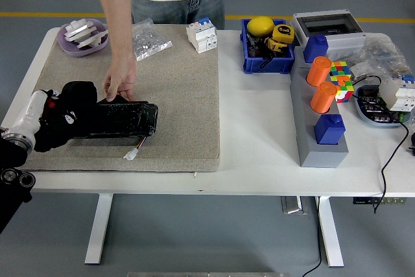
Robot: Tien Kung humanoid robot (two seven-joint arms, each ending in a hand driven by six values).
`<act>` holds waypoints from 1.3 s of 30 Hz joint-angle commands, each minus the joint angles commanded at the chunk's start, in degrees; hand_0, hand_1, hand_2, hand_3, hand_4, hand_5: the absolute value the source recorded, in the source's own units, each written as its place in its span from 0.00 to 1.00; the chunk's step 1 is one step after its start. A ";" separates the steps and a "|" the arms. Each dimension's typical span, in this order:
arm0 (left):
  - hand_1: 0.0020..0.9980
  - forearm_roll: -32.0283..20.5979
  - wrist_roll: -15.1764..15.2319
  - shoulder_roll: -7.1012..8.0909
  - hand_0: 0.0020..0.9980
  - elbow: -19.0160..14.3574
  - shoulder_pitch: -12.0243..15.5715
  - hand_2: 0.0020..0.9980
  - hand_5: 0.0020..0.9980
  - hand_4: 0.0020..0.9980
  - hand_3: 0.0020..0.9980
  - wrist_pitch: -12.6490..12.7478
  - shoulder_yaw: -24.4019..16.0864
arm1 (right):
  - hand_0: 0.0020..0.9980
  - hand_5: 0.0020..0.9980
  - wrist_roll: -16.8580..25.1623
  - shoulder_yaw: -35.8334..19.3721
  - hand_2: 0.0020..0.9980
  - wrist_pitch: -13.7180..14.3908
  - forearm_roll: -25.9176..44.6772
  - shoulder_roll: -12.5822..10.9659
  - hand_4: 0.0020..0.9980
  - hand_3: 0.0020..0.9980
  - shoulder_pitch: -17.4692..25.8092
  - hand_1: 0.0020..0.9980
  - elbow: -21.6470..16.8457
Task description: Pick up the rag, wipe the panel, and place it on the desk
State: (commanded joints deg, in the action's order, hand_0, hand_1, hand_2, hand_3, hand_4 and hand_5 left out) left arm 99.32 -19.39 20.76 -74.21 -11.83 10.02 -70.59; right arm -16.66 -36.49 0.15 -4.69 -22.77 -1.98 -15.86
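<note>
Fingers of my left hand (61, 116) stay hidden under the soft, limp rag (68, 105); I can't tell their grip on the panel (120, 120).

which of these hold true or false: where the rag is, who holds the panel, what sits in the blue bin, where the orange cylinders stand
1. The robot's left hand presses the black rag onto the glossy black rectangular panel's left end. True.
2. The person's hand rests on the purple dish. False: it touches the panel's far edge.
3. The blue plastic bin holds a yellow ball. True.
4. The two orange cylinders stand on the beige mat. False: they stand on the grey block.
</note>
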 joint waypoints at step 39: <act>0.27 -2.02 -2.27 -1.90 0.24 -3.91 -9.58 0.53 0.00 0.25 0.47 -0.15 21.85 | 0.76 0.48 0.05 0.61 0.72 -0.06 0.06 -0.32 0.97 0.65 -0.47 0.72 -0.04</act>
State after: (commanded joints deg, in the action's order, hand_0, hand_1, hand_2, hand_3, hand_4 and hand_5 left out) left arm 97.30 -21.66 18.86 -78.12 -21.42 9.87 -48.74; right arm -16.61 -35.88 0.10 -4.63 -23.09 -2.44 -15.90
